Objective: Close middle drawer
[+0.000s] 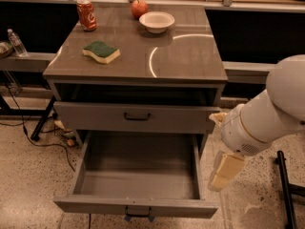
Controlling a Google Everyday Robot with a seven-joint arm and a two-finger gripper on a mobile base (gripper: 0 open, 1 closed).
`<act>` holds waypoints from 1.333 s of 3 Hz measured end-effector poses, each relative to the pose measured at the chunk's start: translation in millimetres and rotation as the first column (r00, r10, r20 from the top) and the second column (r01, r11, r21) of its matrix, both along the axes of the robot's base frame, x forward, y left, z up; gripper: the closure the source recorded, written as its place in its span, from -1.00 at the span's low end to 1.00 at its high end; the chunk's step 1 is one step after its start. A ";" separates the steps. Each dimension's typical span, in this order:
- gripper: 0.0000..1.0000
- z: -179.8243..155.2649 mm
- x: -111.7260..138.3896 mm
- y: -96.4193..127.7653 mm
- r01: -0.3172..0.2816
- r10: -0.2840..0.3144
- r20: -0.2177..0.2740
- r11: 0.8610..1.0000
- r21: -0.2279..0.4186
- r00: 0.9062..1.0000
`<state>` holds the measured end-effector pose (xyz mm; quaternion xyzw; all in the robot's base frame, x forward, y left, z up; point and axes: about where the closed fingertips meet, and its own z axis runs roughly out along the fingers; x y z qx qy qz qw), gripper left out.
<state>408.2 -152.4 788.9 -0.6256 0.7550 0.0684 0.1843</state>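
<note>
The middle drawer (95, 205) is a wide grey drawer with a deep, plain grey box. It is pulled far out towards me, and its small dark handle (138, 212) sits at the centre of the flat front. The box looks empty. My gripper (225, 173), cream-coloured on a white arm (267, 123), hangs pointing down just off the drawer's right side, near its front right corner and apart from it. The drawer above (136, 118) is out only slightly.
On the cabinet top (186, 56) are a red can (86, 14), a green and yellow sponge (100, 51), a white bowl (157, 21) and an apple (139, 7). A water bottle (17, 42) stands at the left. Black stand legs (286, 190) are at the right, cables on the floor at the left.
</note>
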 end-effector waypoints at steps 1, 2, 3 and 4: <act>-1.00 -15.5 1.9 10.4 0.003 -0.002 -0.005 1.000 0.012 1.000; -1.00 -52.9 9.2 32.7 -0.004 0.003 0.012 0.999 0.032 1.000; -1.00 -97.5 19.8 51.8 -0.018 0.016 0.045 0.999 0.045 0.999; -1.00 -157.8 29.5 68.9 -0.036 0.033 0.060 0.998 0.058 0.998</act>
